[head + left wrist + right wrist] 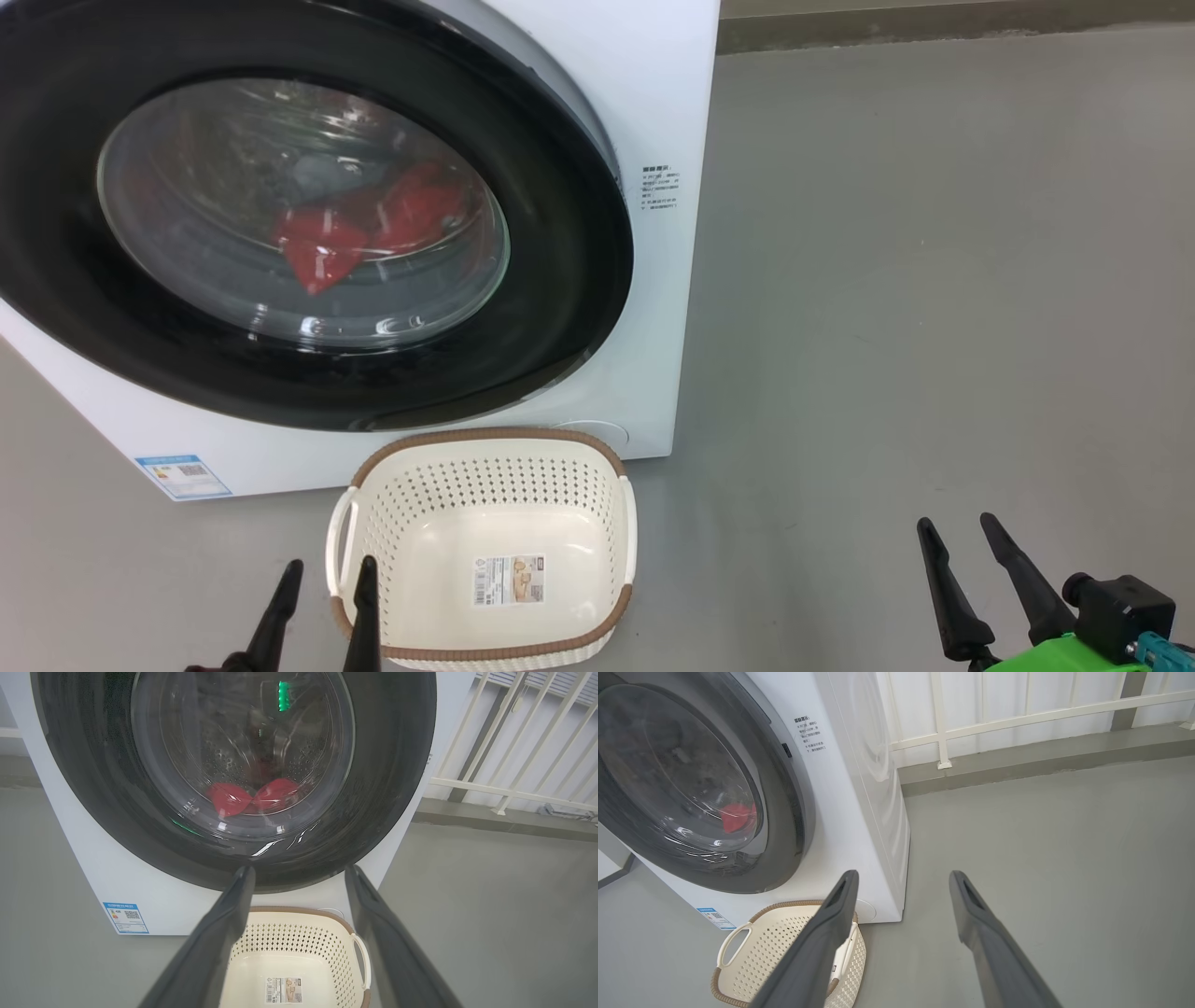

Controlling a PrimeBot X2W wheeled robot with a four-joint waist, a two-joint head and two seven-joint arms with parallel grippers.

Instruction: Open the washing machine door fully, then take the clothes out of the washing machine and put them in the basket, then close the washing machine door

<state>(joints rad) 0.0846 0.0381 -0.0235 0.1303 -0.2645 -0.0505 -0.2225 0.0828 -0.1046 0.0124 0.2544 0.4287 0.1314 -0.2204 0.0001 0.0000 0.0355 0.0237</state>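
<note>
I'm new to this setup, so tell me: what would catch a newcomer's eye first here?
The washing machine door, a glossy black ring around bulging glass, dominates the upper left of the head view, slightly ajar. Behind its glass lie the bright red clothes. Below it, on the floor, stands the cream basket, no clothes inside.

Our right gripper stands spread and empty. We see the cream perforated plastic basket just beside the white front-loading washing machine, its black-ringed round glass door slightly ajar.
</note>
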